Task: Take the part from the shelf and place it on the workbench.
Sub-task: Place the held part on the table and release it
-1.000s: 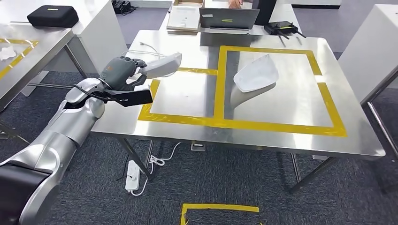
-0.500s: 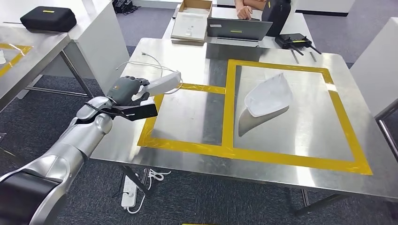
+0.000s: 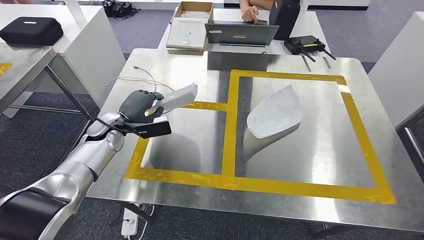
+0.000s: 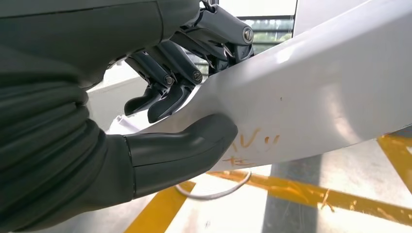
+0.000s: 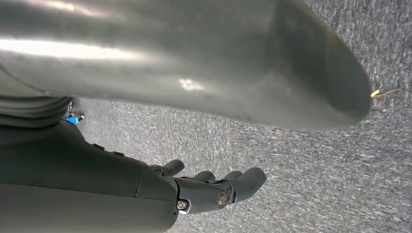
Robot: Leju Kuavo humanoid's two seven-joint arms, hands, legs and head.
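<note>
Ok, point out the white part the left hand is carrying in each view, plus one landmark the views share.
Head view: the white part sticks out of the left hand, above the table's left edge.
Left wrist view: the part spans the frame, pinched between thumb and fingers.
Right wrist view: not in it; carpet floor there.
Shared landmark: the yellow tape under the part.

Legible text: none. Orange handwritten marks are showing on the white part (image 4: pixel 311 97), just beside the thumb of the left hand (image 4: pixel 160 121) gripping it; they are not reading as clear letters. A small yellow label is sitting on the far laptop (image 3: pixel 241 34), too small to read.
</note>
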